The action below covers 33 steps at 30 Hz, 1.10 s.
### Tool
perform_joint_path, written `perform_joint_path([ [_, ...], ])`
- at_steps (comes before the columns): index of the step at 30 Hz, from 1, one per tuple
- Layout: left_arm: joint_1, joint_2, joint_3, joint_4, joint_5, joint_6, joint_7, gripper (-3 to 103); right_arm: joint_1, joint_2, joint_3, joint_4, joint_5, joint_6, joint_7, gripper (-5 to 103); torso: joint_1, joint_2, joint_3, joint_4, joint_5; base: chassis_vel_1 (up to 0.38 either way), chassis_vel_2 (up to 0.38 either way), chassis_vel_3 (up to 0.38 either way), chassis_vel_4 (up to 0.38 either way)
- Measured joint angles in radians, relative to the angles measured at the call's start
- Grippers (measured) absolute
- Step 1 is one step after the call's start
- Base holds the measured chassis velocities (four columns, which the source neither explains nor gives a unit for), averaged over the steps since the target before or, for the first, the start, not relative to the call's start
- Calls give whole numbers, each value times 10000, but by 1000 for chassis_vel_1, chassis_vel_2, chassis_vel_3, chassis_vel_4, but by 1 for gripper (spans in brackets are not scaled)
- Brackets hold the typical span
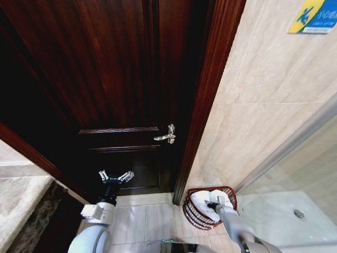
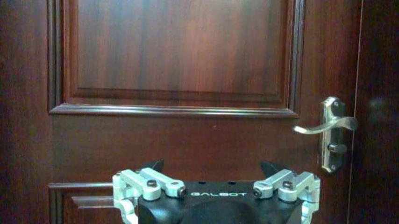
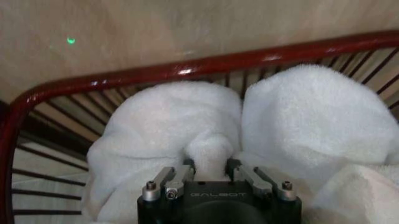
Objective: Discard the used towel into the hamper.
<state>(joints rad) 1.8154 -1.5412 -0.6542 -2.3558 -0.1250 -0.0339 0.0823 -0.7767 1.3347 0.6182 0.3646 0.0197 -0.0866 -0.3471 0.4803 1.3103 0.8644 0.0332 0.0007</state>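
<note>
Right gripper (image 3: 210, 171) sits down inside the hamper (image 1: 192, 213), jaws pinched on a fold of the towel (image 3: 187, 126); towel already lies within the rim, directly under and ahead of the fingers. Judged: release only remains; left gripper (image 1: 116, 176) hangs spread before the door (image 1: 105, 79), well away.

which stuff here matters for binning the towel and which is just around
Job: white towel, lying in the hamper; right pincer, shut on a towel fold.

Around: left pincer, open, facing the wooden door; door handle; wall sign.
</note>
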Motion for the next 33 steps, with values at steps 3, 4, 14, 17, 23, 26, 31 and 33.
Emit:
perform_joint_path([
  [3, 0, 0, -1, 0, 0, 0, 0, 100, -795, -282, -335, 1583, 692, -600, -29, 42, 1, 2, 1, -2, 0, 0, 0, 0, 0],
  [4, 0, 0, -1, 0, 0, 0, 0, 100, -795, -282, -335, 1583, 692, -600, -29, 42, 1, 2, 1, -2, 0, 0, 0, 0, 0],
  [14, -1, 0, 0, 0, 0, 0, 0, 100, -4027, -1464, -767, 7580, 3159, -1945, 445, 81, 3, 10, 2, -2, -8, 0, 0, 0, 0],
  [17, 0, 0, 0, 0, 0, 0, 0, 100, -4875, -1597, -610, 8560, 3363, -2025, 492, 91, 4, 11, 3, -1, -9, 0, 0, 0, 0],
  [23, 0, 1, 1, 0, 0, 0, 0, 100, -5887, -1496, -468, 9134, 3068, -2019, 505, 100, 3, 13, 4, -5, -7, 0, 0, 0, 0],
  [26, 0, 0, 0, 0, 0, 0, -1, 100, -5899, -1355, -457, 8734, 2789, -1926, 507, 100, 5, 13, 5, -1, -4, 0, 0, 0, 0],
  [31, 0, 0, 0, 0, 0, 0, -1, 100, -5472, -1279, -454, 7592, 2401, -1729, 486, 100, 6, 13, 6, -2, -6, 0, 0, 0, 0],
  [33, 0, 1, 0, 0, 0, 0, 0, 100, -5150, -1268, -460, 6944, 2254, -1616, 453, 100, 6, 14, 6, -2, -6, 0, 0, 0, 0],
])
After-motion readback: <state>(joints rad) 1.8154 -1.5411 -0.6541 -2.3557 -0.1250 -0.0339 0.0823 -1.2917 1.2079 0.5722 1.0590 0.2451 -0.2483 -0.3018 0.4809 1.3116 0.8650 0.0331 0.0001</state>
